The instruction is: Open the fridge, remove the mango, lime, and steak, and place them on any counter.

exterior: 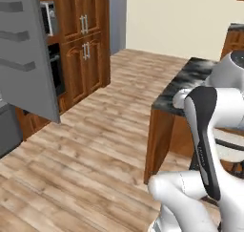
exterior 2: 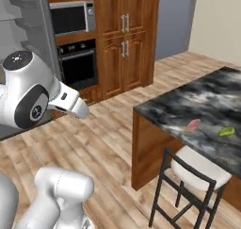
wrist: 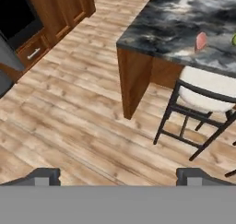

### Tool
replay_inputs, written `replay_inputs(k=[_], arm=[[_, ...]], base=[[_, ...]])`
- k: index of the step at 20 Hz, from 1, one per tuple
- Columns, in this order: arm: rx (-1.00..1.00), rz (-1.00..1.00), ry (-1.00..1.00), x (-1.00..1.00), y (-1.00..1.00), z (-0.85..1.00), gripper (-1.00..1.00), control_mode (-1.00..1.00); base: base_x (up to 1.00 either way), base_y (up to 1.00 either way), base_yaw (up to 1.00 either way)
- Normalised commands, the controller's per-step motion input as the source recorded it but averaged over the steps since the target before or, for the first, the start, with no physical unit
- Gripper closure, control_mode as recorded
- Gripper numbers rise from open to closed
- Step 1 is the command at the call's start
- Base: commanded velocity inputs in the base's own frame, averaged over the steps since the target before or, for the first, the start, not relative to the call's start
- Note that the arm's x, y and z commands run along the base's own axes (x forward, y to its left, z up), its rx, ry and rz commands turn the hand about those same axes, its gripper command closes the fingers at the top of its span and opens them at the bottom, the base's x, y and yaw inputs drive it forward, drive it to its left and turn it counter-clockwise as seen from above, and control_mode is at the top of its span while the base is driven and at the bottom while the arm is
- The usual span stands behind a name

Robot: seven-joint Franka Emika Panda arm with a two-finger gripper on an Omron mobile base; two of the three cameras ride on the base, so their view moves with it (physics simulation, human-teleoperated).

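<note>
Plank wood floor [exterior 2: 108, 129], light brown, runs across the room. Reddish-brown cabinets [exterior 2: 124, 39] with paired metal handles stand against the far wall. Beside them, a black wall oven [exterior 2: 77, 65] below a microwave [exterior 2: 70, 17]. Black-framed stool [exterior 2: 195, 176] with pale, possibly cushioned seat stands by the island. Cream wall [exterior: 181, 21] behind.

Both base views look forward and down across the wood floor [exterior: 95, 145], sharing the marbled surface [exterior 2: 197, 105] at three o'clock and the fridge [exterior: 26, 59] at nine. The hand view looks steeply down near the surface's corner.
</note>
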Motion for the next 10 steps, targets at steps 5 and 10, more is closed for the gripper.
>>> replay_inputs(k=[5,10], arm=[[0.0,0.0,0.0,0.0,0.0,0.0,-1.0,1.0],[0.0,0.0,0.0,0.0,0.0,0.0,-1.0,1.0]], base=[[0.0,0.0,1.0],[-0.11,0.07,1.0]])
